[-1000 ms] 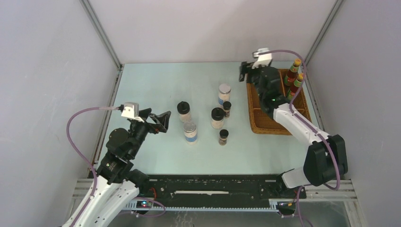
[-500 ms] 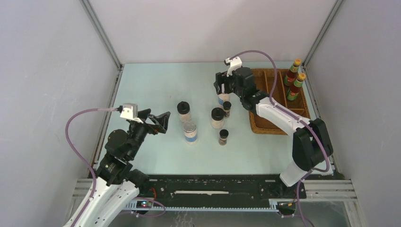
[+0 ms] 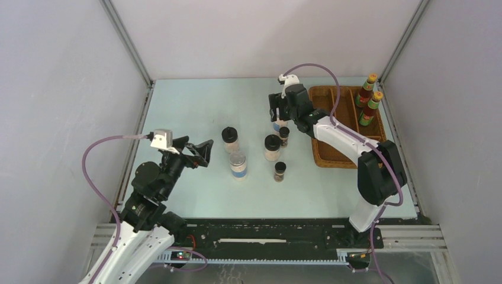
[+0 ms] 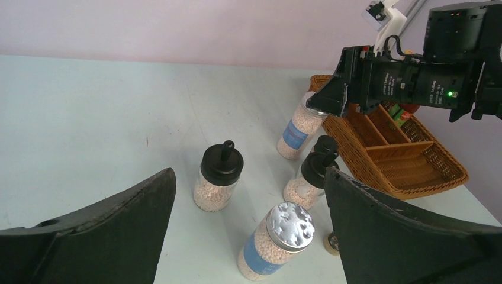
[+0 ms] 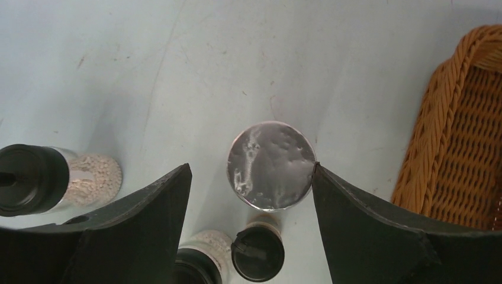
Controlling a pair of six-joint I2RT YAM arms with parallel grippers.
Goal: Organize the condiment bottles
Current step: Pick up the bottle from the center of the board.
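In the top view, the left gripper [image 3: 202, 152] hung wide open and empty over the left part of the table [image 3: 189, 100], just left of the left black-lidded jar [image 3: 230, 139]. The right gripper [image 3: 277, 113] stood open above the far silver-lidded jar [image 3: 279, 123], which it mostly hid. The far red bottle [image 3: 367, 90] and the near red bottle [image 3: 371, 107] stood upright together in the far right compartment of the wicker tray [image 3: 331, 160]. The other jars stood on the table left of the tray. The far tiny dark jar [image 3: 284, 135] was just beside the far silver-lidded jar. The right black-lidded jar [image 3: 272, 147] was near it, the near silver-lidded jar [image 3: 238, 164] was further left, and the near tiny dark jar [image 3: 280, 171] was closest to the arms.

In the left wrist view, the two dark fingers [image 4: 106, 236] were spread far apart with nothing between them. The near silver-lidded jar stood closest ahead. The two black-lidded jars stood behind it, and the right gripper was over the far jar beside the tray.

In the right wrist view, the jaws were parted and tilted well off straight down, with one on each side of the far jar's round silver lid. The right one looked very close to the rim, but I could not tell whether it touched. The jar stood on the table just left of the tray's edge.
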